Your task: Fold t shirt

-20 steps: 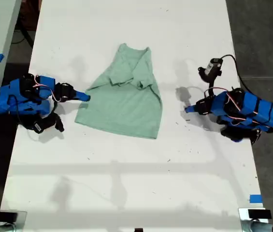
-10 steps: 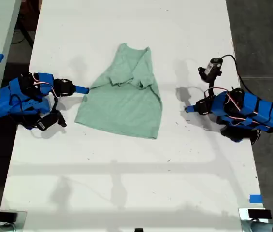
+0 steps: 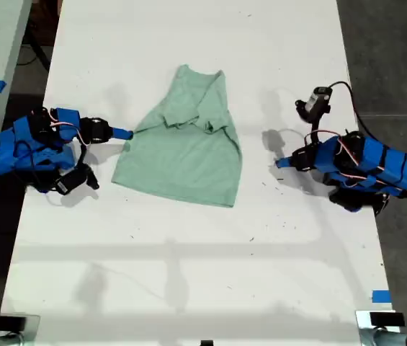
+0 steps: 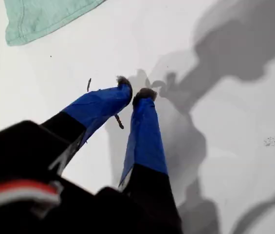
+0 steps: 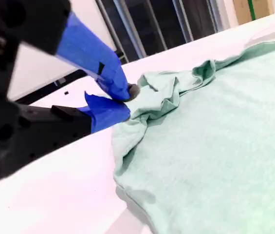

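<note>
The white table [image 3: 189, 274] is seen from above in the exterior view, with the t shirt [image 3: 185, 148] lying partly folded on it, its hem spread wide towards the near edge and its upper part narrowed and bunched into creases.

Relative to the t shirt, one blue arm lies low on the table towards the exterior view's left, stretched nearly flat with its tip pointing at the cloth. This is shown by the second wrist view to carry my second gripper [image 3: 125, 133], whose blue fingers [image 5: 109, 78] are closed on a gathered fold at the shirt's side edge [image 5: 149, 102], the cloth puckered there.

The other arm is crouched well apart from the t shirt, towards the exterior view's right, folded back on itself with its tip aimed at the shirt. My first gripper [image 4: 133, 91] is held just above bare table, its two blue fingers nearly together with only a narrow gap between the dark tips, nothing between them. A corner of the shirt [image 4: 40, 19] is seen far beyond it.
</note>
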